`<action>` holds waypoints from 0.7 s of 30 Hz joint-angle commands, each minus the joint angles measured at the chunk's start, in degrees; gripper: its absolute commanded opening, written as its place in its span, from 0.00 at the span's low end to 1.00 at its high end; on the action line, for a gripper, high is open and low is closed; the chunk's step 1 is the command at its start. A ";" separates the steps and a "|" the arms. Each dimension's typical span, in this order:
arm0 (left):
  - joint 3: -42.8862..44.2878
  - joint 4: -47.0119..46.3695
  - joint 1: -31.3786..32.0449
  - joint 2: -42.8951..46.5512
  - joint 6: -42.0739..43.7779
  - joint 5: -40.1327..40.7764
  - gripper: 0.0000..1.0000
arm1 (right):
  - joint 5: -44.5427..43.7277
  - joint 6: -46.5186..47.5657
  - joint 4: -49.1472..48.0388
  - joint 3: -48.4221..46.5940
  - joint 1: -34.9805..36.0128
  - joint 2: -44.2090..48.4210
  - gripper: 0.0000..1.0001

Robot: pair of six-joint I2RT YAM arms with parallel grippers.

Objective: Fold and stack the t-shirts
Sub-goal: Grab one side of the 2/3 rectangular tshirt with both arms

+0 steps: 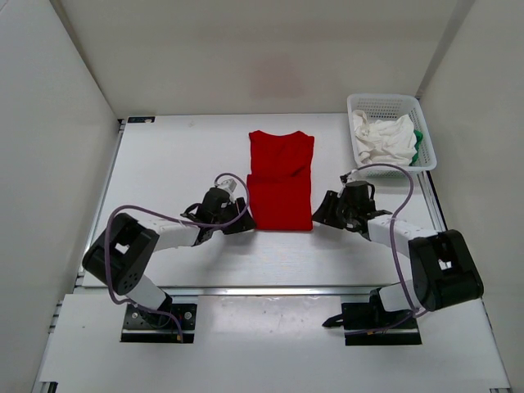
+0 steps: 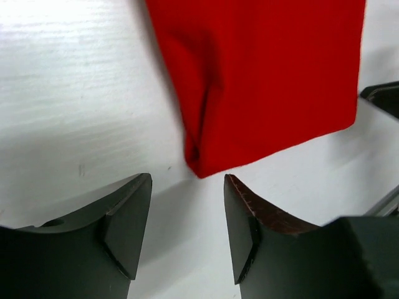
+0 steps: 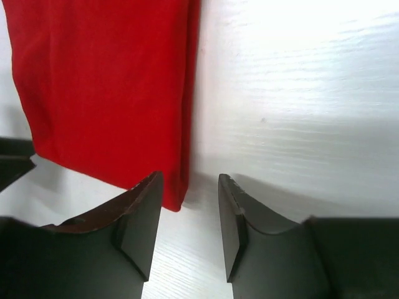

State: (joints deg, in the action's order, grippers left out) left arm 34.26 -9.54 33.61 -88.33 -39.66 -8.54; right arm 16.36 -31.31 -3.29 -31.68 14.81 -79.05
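A red t-shirt (image 1: 280,182) lies flat at the table's middle, sides folded in, its near part doubled over. My left gripper (image 1: 244,223) is open and empty on the table just off the shirt's near left corner (image 2: 198,167). My right gripper (image 1: 319,218) is open and empty just off the near right corner (image 3: 176,198). Each wrist view shows the red cloth (image 2: 262,75) (image 3: 100,87) ahead of the open jaws, not between them. White t-shirts (image 1: 383,137) are heaped in the basket.
A white mesh basket (image 1: 388,104) stands at the back right with the white cloth and something green (image 1: 419,142) at its right side. White walls close in the table on three sides. The other gripper's dark tip (image 2: 383,98) shows across the shirt.
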 commanded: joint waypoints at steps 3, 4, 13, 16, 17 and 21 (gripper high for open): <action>1.07 -1.27 -0.47 -4.38 -0.86 -1.40 0.61 | 3.51 1.16 -3.92 -0.13 1.71 -3.83 0.36; 1.42 -1.18 -0.30 -4.65 -0.51 -1.74 0.61 | 2.81 0.90 -3.92 0.04 1.72 -4.18 0.35; 2.48 -3.73 0.67 -7.55 -2.88 -2.88 0.40 | 7.01 -0.24 -6.72 1.01 1.80 -7.35 0.20; 2.39 -4.08 0.76 -7.56 -3.15 -3.06 0.23 | 9.03 -1.12 -7.34 0.92 1.36 -7.79 0.07; 2.39 -4.17 0.50 -7.55 -2.88 -2.63 0.18 | 9.39 -1.21 -7.35 1.18 1.28 -7.96 0.00; 2.83 -0.40 2.34 -5.62 -0.08 -1.15 0.00 | 9.75 -2.00 -6.21 3.11 3.03 -4.29 0.00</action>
State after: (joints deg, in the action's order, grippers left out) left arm 36.95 -14.94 34.28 -95.37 -42.41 -11.00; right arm 24.80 -32.86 -9.37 -30.24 16.58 -86.24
